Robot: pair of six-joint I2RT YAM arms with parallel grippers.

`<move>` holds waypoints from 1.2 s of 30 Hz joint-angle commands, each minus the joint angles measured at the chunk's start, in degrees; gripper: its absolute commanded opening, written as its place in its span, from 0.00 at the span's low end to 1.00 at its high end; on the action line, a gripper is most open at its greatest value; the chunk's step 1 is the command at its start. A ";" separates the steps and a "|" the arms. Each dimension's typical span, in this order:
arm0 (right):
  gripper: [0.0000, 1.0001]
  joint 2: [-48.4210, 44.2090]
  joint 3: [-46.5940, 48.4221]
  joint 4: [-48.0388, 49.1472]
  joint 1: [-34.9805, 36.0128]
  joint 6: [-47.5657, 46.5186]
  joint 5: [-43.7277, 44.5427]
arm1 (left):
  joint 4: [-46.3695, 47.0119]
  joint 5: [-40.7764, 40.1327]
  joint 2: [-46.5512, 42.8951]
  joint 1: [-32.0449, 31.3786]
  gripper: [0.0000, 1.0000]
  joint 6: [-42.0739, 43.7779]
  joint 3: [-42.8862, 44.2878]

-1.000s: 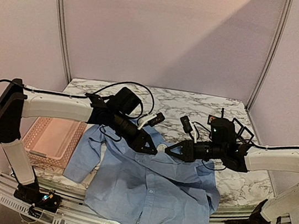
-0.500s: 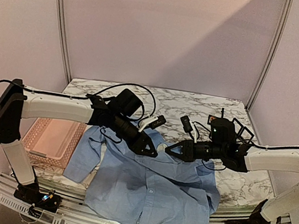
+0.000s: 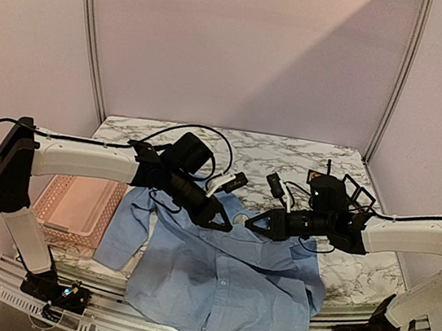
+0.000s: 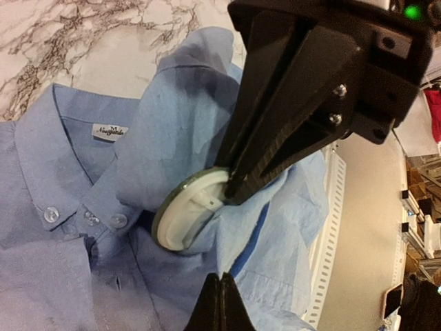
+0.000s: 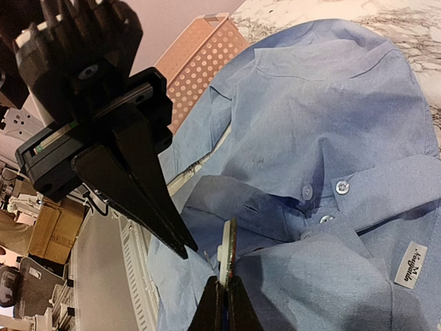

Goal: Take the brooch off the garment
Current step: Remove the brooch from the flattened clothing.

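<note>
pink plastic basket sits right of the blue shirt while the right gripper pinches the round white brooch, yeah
No, the pink plastic basket sits left of the light blue shirt, per the top view; the right gripper does pinch the round white brooch.

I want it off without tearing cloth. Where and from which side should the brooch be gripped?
Grip the brooch across its thin rim, coming from the right arm's side. The disc stands tilted on edge with the garment bunched under and behind it, leaving the upper rim bare. The right tool is shut on it there.
</note>
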 commanded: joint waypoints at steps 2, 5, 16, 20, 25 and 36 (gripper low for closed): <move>0.00 -1.39 1.80 -3.24 -0.01 -1.70 1.93 | -0.75 -1.43 -0.32 -0.68 0.00 -0.02 1.10; 0.00 -1.90 1.64 -4.27 -0.02 -1.98 2.24 | -0.91 -1.57 -0.32 -0.68 0.00 -0.02 1.11; 0.00 -3.60 -0.60 -5.72 -0.02 -1.56 3.73 | -0.91 -2.68 -0.74 -0.61 0.00 -0.11 1.03; 0.00 -4.16 -1.13 -6.69 0.05 -1.48 4.44 | -0.76 -2.96 -0.99 -0.59 0.00 -0.21 1.02; 0.00 -4.43 -1.29 -7.76 0.12 -1.53 4.73 | -0.78 -3.09 -1.15 -0.51 0.00 -0.21 1.02; 0.00 -6.55 -3.24 -8.96 0.33 -1.47 8.69 | -0.65 -3.45 -1.52 -0.42 0.00 -0.20 0.85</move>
